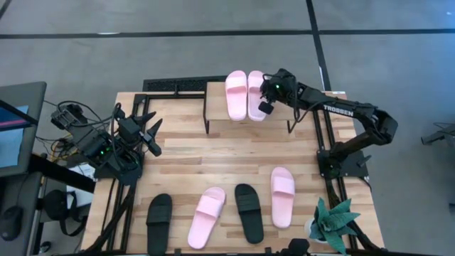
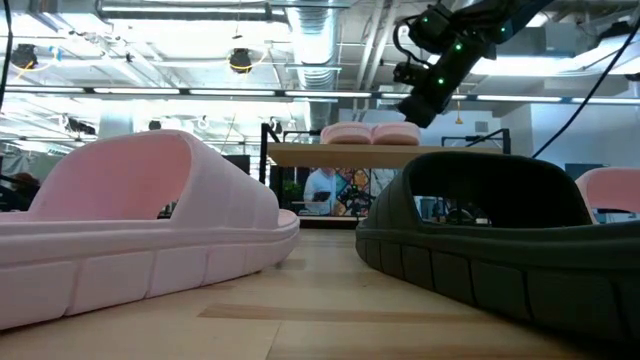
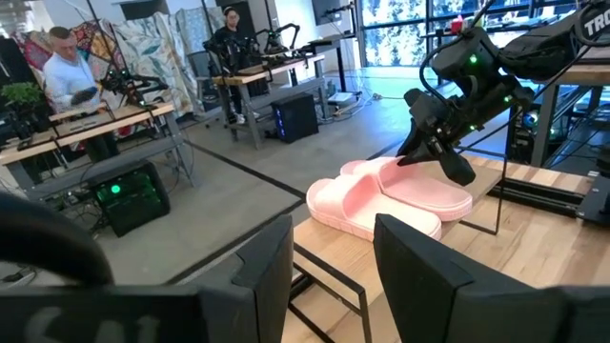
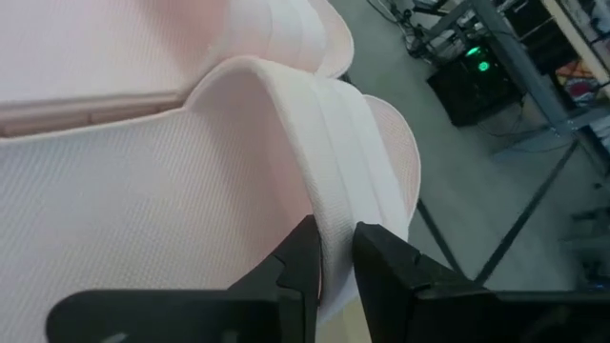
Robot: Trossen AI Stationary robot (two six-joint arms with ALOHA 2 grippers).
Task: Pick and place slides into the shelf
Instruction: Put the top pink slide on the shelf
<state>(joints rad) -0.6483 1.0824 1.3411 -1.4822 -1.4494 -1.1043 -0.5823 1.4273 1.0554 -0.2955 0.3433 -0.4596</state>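
Observation:
Two pale pink slides (image 1: pixel 236 94) (image 1: pixel 256 96) lie side by side, soles down, on the shelf (image 1: pixel 217 103) at the table's far middle. My right gripper (image 1: pixel 266 107) reaches in from the right and is closed on the right one (image 4: pixel 191 191); the low view shows it above the shelf board (image 2: pixel 330 153). Two black slides (image 1: pixel 158 213) (image 1: pixel 249 211) and two pink slides (image 1: pixel 207 217) (image 1: pixel 282 196) rest on the near tabletop. My left gripper (image 1: pixel 149 135) waits open over the table's left side, holding nothing. My right gripper has the strap's side wall (image 4: pixel 335 224) of the right pink slide between its two fingers, one finger (image 4: pixel 297 262) on the footbed side and the other (image 4: pixel 386 267) outside. It comes slanting down from the table's right. The slide lies sole down on the shelf.
A potted plant (image 1: pixel 334 224) stands at the near right corner. Black frame rails (image 1: pixel 323 135) run along the table's sides. Bare wood lies between the shelf and the near row of slides. People work at benches in the room beyond the table.

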